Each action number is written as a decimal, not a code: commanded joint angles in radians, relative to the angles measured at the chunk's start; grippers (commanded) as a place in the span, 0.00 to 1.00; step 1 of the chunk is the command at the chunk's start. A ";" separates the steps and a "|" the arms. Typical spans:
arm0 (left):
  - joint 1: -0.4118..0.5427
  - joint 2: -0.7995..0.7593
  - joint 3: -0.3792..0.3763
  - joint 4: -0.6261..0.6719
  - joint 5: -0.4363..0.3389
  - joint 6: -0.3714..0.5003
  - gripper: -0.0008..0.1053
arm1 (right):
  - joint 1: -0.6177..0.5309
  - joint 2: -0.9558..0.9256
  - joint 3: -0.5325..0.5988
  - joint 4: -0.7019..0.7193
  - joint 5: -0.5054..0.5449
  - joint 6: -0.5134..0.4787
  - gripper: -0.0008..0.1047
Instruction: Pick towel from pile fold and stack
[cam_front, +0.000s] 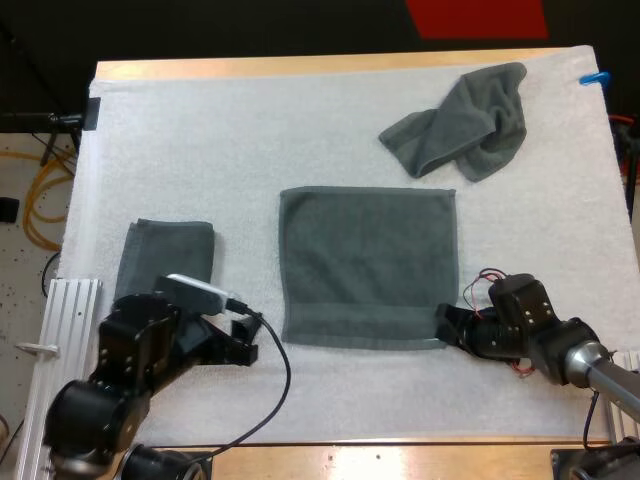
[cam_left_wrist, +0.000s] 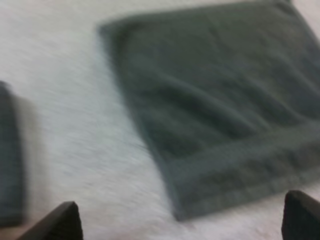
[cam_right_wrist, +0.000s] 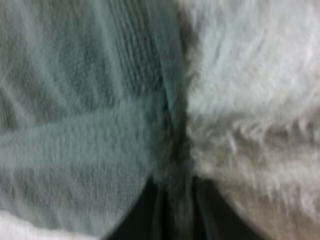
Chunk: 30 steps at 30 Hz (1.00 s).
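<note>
Three towels are noted on the white mat (cam_front: 250, 140). A flat towel (cam_front: 368, 265) is spread open at the mat's middle, squared to its edges, evidently so that it can be folded. Its near right corner is clenched in the right gripper (cam_front: 447, 325); in the right wrist view the cloth edge is seen pinched between the dark fingers (cam_right_wrist: 137, 222), a hold judged fit for carrying that corner across. The left gripper (cam_front: 243, 347) is being moved high above the mat toward the towel's near left corner, jaws released and standing apart, clear of the cloth; a matching grasp there is judged necessary before an even fold can be made. A folded towel (cam_front: 165, 255) is set by the mat's left edge, taken as the start of the stack. A crumpled towel (cam_front: 465, 120) is placed at the far right corner as the pile. Neither is found to obstruct the fold, though the folded towel lies close beside the left arm
</note>
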<state>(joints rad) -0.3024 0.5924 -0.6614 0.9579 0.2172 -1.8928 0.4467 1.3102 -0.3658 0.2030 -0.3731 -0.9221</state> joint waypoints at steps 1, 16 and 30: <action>0.003 0.018 0.018 -0.024 0.048 -0.018 0.74 | -0.002 -0.005 0.008 0.026 0.038 -0.020 0.01; 0.003 0.569 0.087 -0.260 0.224 -0.077 0.74 | -0.002 -0.027 0.008 0.026 0.040 -0.039 0.01; 0.003 0.769 0.087 -0.387 0.279 -0.077 0.74 | -0.002 -0.027 0.008 0.026 0.040 -0.039 0.01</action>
<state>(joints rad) -0.3024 1.3596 -0.5708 0.5745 0.4811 -1.9619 0.4467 1.2904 -0.3619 0.2196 -0.3469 -0.9495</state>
